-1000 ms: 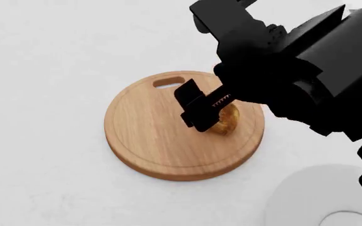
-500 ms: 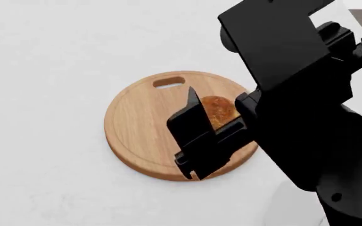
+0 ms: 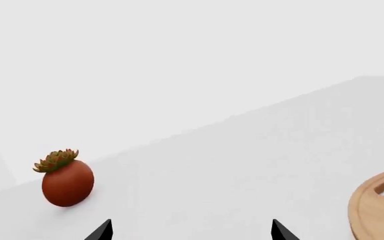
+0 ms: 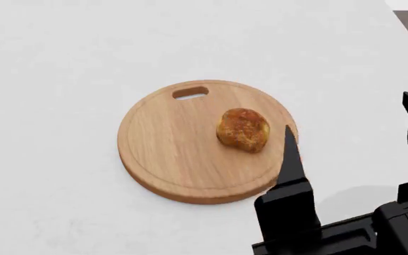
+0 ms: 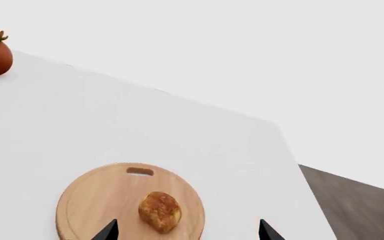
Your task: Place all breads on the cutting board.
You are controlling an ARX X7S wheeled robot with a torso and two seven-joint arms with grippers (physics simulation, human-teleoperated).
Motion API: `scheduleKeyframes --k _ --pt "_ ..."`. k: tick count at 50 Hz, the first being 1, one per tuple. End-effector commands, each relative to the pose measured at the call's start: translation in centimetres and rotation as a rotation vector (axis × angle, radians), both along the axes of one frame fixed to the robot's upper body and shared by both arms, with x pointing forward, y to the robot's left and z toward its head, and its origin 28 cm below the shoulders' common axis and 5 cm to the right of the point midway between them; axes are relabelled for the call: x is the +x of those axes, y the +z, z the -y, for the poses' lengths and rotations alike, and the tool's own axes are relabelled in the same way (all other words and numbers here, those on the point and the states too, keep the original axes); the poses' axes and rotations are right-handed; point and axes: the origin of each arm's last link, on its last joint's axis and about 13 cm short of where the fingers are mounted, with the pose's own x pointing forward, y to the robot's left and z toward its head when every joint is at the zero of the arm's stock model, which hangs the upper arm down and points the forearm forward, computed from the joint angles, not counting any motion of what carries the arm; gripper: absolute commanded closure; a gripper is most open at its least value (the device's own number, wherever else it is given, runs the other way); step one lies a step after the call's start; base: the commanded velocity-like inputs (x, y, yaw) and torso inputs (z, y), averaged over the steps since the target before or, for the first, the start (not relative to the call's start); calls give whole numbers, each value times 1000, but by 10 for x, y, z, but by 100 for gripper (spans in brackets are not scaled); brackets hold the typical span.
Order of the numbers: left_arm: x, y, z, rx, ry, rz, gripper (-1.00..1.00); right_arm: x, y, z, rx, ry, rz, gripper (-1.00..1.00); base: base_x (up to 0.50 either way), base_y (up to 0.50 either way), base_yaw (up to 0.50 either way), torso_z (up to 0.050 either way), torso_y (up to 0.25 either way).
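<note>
The lumpy round roll lies on the cutting board, on the half of the board that faces the counter's right edge and a little inside the rim groove, well apart from the oval handle slot, which points toward the far edge of the counter. The right wrist view shows the same roll resting alone on the round light-wood board, with bare wood all around it. The board sits on the white counter, nearer the right edge than the left as far as the head view shows, and the counter's far right corner appears in the right wrist view with dark floor beyond it. The right gripper is above the near side of the board with its two dark fingertips spread wide and nothing between them; the roll is clear of both tips. In the head view one black finger of this gripper overlaps the board's near right rim. The left gripper hangs over bare counter, its tips also spread wide and empty. A reddish-brown pot with a small succulent stands by the far edge, well apart from the board.
</note>
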Motion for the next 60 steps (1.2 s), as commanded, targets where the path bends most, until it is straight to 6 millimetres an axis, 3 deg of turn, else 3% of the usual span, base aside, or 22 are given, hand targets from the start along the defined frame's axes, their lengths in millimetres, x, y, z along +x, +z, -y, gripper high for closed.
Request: scheduleKeyframes --k 1,4,5,6,8,9,11,14,16,28,45,60 --pt "-1 3 -2 19 -40 -124 -100 -14 5 3 43 -26 74 -100 0 0 0 0 0" --pt "-1 3 -2 1 -51 -180 -100 -13 7 4 54 -22 78 -100 0 0 0 0 0" --pt "-16 43 -7 32 4 43 -100 -13 8 4 52 -22 82 -100 0 0 0 0 0" --pt "-3 0 15 111 -125 -196 -100 -12 8 3 57 -18 85 -100 0 0 3 0 0" --pt "-43 8 -23 -20 60 -67 -100 -10 7 2 65 -13 88 -100 0 0 0 0 0" --pt "-63 23 -29 -53 84 -13 -100 -10 7 3 64 -9 88 -100 0 0 3 0 0" --pt "-91 60 -26 44 67 -79 -100 -9 7 3 70 -7 88 -100 0 0 1 0 0" --pt "-115 67 -16 -34 -49 -298 -100 -7 6 2 76 1 89 -100 0 0 0 0 0" --pt "-121 71 -17 -51 -41 -333 -100 -4 6 1 75 2 90 -100 0 0 0 0 0" --pt "-135 72 -33 -135 -7 -440 -100 3 6 -4 74 20 91 -100 0 0 0 0 0" --pt "-142 58 -68 -248 101 -519 -100 8 4 -6 77 29 85 -100 0 0 0 0 0" --pt "-136 47 -82 -299 177 -519 -100 9 1 -7 77 27 82 -100 0 0 0 0 0"
